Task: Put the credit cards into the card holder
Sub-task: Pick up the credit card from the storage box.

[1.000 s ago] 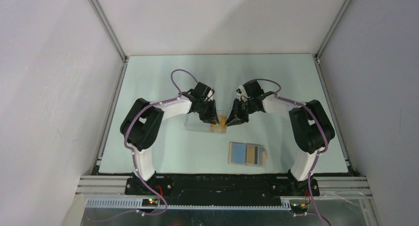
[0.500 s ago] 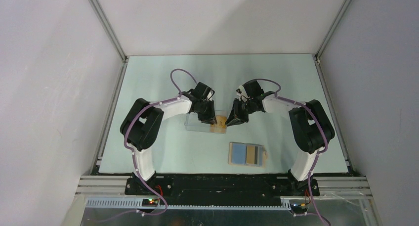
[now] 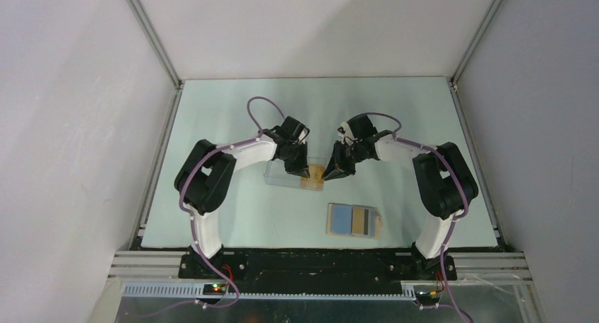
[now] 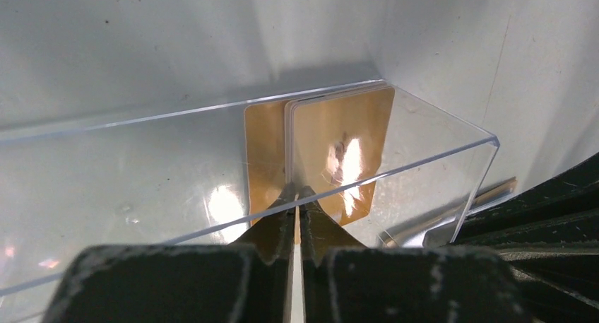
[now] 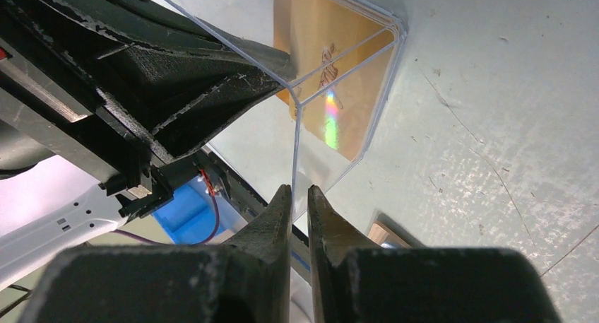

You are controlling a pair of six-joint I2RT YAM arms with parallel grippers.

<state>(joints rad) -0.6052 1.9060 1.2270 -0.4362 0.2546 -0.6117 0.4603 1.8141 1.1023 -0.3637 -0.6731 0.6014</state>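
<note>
In the top view, the two black-and-white arms rise from their bases at the bottom edge, the left arm (image 3: 205, 189) and right arm (image 3: 441, 181) bowing outward and then in toward the middle of the pale green table (image 3: 417, 111). Nearest the bases, lower centre and slightly right, the small tan bifold card holder (image 3: 353, 220) lies open and flat with its blue lining up, apart from both grippers. Beyond it, mid-frame, sits the clear rectangular plastic box (image 3: 279, 174), with the thin orange-yellow rectangular credit cards (image 3: 313, 176) at its right end. The left gripper (image 3: 300, 169) reaches down into that end, and the right gripper (image 3: 332, 171) meets the box from the right. In the left wrist view the left gripper (image 4: 295, 194) has its jaws drawn almost together, only a thin pale slit between them. Its tips are at the near edge of the credit cards (image 4: 339, 146), which lie overlapped inside the clear plastic box (image 4: 141, 174). Whether a card is pinched I cannot tell. In the right wrist view the right gripper (image 5: 297, 192) is narrowed onto the top rim at the right end of the clear plastic box (image 5: 374, 75), which runs down between its jaws. The credit cards (image 5: 346, 90) show through the wall at upper centre, a black finger (image 5: 233, 75) of the left gripper reaching them.
</note>
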